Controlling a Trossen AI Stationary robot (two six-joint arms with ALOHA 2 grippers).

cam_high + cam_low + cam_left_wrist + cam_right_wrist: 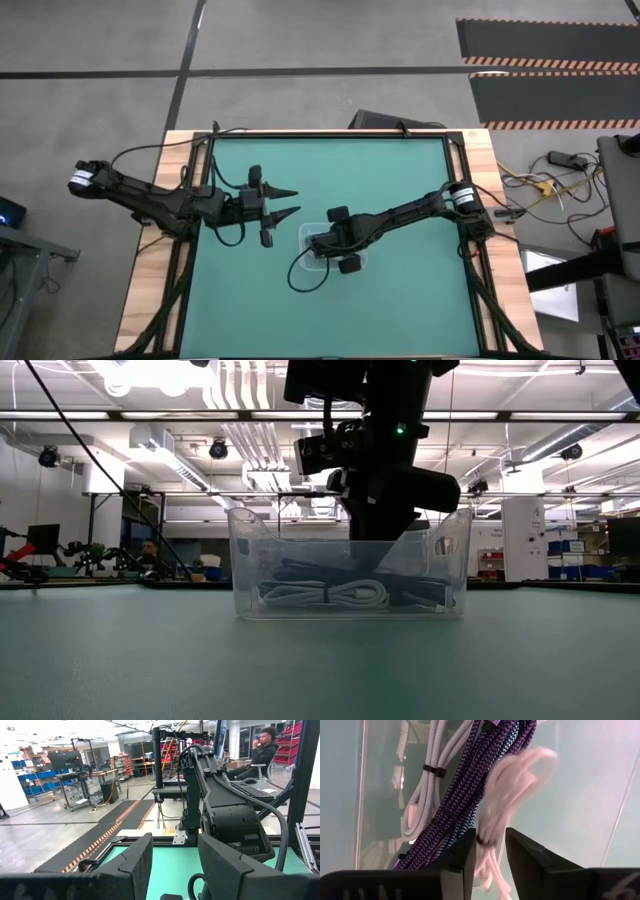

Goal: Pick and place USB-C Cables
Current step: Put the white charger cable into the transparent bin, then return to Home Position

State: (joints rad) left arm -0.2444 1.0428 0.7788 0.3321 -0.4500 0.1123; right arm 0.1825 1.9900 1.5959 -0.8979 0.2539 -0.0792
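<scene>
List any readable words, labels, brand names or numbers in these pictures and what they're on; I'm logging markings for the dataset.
None can be read.
White bands on the left arm: any print too small.
Clear tray and cables: no label showing.

Robotics lab: ceiling ducts [240,430], parts shelves [37,780], striped floor mats [545,60].

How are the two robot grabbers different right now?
The right gripper reaches down into the clear tray and lets go of a pale cable; the left gripper hangs above bare green table beside the tray, holding nothing. The right fingers sit close together; the left fingers are spread. Both are dark, two-fingered.
</scene>
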